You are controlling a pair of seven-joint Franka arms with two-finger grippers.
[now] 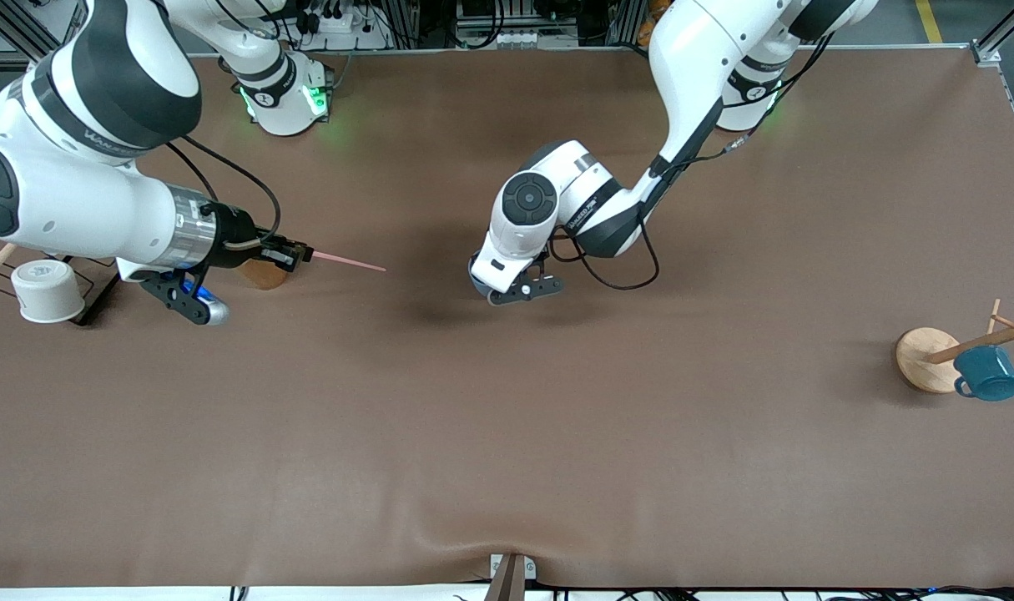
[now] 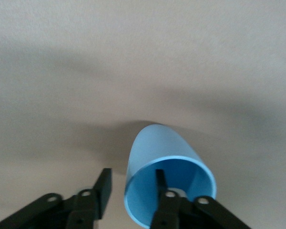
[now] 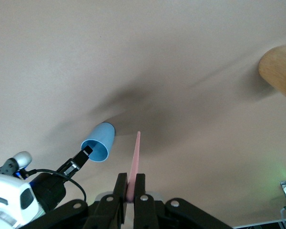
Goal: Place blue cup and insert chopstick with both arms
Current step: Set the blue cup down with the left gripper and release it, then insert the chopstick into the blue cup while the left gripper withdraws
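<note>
The left end effector (image 2: 133,191) hangs over the middle of the table (image 1: 507,434) and is letting go of the blue cup's rim, one finger (image 2: 159,179) inside the mouth and the other finger (image 2: 104,187) outside the wall; in the left wrist view the outer finger looks a little apart from the wall as the fingers open. The cup stands upright, its base on the table. A rim grip of this kind would likely leave the base free to be set down flat and the mouth open for the stick. The right end effector (image 3: 131,183) is over the table toward the right arm's end, its fingers pinched narrow on one end of the pink chopstick (image 3: 135,160), which juts steeply down and points toward the cup and the left end effector. Holding the stick by its end probably gives the longest free length to feed into the cup. Just under the right end effector stands a tan wooden cup (image 1: 263,273), and close by it a white pot (image 1: 47,290). Lettering shows on both arms' forearm casings, too small to read with confidence.
</note>
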